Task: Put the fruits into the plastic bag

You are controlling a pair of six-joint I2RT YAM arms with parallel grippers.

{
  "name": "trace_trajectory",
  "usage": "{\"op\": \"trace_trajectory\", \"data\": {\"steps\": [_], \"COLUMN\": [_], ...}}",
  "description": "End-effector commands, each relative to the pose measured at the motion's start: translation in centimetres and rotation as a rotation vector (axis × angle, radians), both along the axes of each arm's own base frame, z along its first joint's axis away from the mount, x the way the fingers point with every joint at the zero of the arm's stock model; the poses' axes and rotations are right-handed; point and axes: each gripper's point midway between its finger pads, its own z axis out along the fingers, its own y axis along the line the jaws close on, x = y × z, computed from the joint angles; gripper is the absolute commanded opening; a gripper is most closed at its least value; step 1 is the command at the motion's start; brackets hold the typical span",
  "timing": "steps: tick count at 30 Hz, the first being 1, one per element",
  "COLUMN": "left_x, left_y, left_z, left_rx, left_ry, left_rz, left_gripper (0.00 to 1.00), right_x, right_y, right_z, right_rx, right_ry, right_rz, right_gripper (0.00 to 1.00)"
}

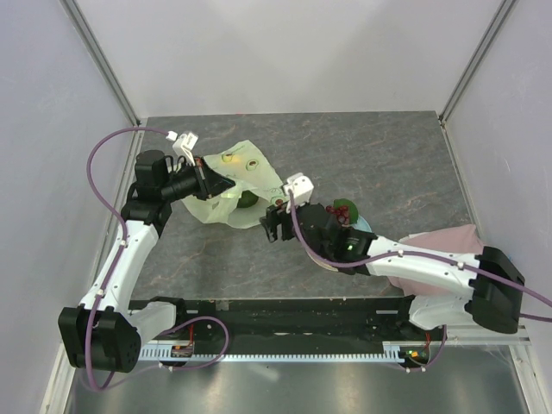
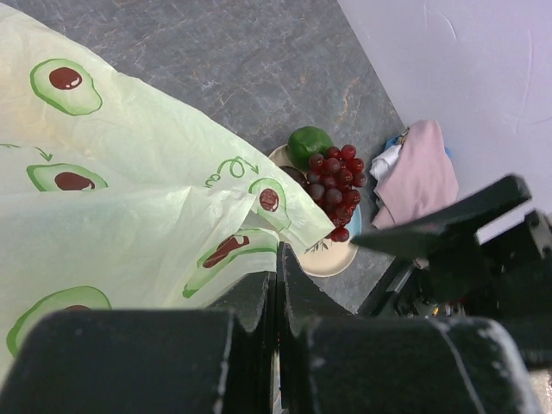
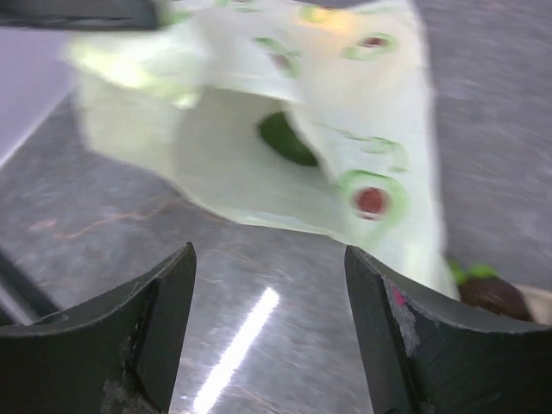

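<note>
The pale green plastic bag (image 1: 235, 177) with avocado prints lies at the table's middle left, its mouth facing the front. My left gripper (image 1: 210, 183) is shut on the bag's upper edge (image 2: 259, 226) and holds it up. A dark green avocado (image 3: 289, 140) lies inside the bag (image 3: 259, 172). My right gripper (image 1: 272, 226) is open and empty just outside the mouth, fingers (image 3: 164, 328) above bare table. The dark red grape bunch (image 2: 335, 185) and a green avocado (image 2: 309, 145) sit on the plate (image 2: 332, 259). A small dark round fruit (image 3: 492, 293) shows at the right.
The cream-and-blue plate (image 1: 362, 226) sits partly under my right arm. A pink cloth (image 1: 440, 241) lies at the right edge, also in the left wrist view (image 2: 421, 177). Grey walls close the table at the left, back and right.
</note>
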Motion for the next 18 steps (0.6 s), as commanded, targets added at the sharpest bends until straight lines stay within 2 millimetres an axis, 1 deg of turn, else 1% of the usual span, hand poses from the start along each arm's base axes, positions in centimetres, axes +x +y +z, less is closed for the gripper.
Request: {"op": "trace_trajectory", "data": {"steps": [1, 2, 3, 4, 5, 6, 7, 8, 9, 12, 16, 18], "left_x": [0.2, 0.2, 0.2, 0.2, 0.2, 0.2, 0.2, 0.2, 0.3, 0.2, 0.2, 0.2], "left_y": [0.0, 0.0, 0.0, 0.0, 0.0, 0.0, 0.0, 0.0, 0.0, 0.0, 0.0, 0.0], "left_z": [1.4, 1.4, 1.4, 1.4, 1.5, 1.4, 1.4, 1.4, 1.4, 1.4, 1.5, 1.5], "left_rx": [-0.01, -0.011, -0.011, -0.009, -0.01, -0.008, -0.009, -0.009, -0.009, -0.009, -0.01, -0.011], "left_ry": [-0.039, -0.038, -0.038, -0.038, -0.04, -0.038, -0.04, -0.04, -0.035, -0.037, -0.04, -0.039], "left_rz": [-0.002, -0.002, -0.003, -0.002, 0.001, 0.0, 0.0, 0.0, 0.001, 0.001, 0.001, 0.001], "left_gripper": [0.01, 0.02, 0.01, 0.02, 0.02, 0.02, 0.02, 0.01, 0.02, 0.02, 0.02, 0.02], "right_x": [4.6, 4.8, 5.6, 5.7, 5.5, 5.5, 5.4, 5.1, 5.1, 4.9, 4.3, 3.9], "right_y": [-10.0, -11.7, -13.8, -14.9, -15.8, -16.9, -17.4, -18.0, -18.9, -20.2, -20.8, -21.1], "right_z": [-1.8, -2.2, -3.6, -4.0, -3.9, -4.6, -4.8, -4.9, -5.6, -6.9, -7.5, -8.1], "right_rx": [-0.077, -0.066, -0.039, -0.031, -0.012, 0.001, 0.008, 0.022, 0.023, 0.027, 0.063, 0.062], "right_ry": [0.114, 0.147, 0.208, 0.226, 0.237, 0.264, 0.276, 0.292, 0.308, 0.352, 0.4, 0.419], "right_rz": [-0.364, -0.397, -0.443, -0.467, -0.479, -0.51, -0.521, -0.542, -0.566, -0.607, -0.627, -0.634], "right_gripper": [0.75, 0.72, 0.7, 0.69, 0.68, 0.67, 0.67, 0.64, 0.62, 0.59, 0.54, 0.53]}}
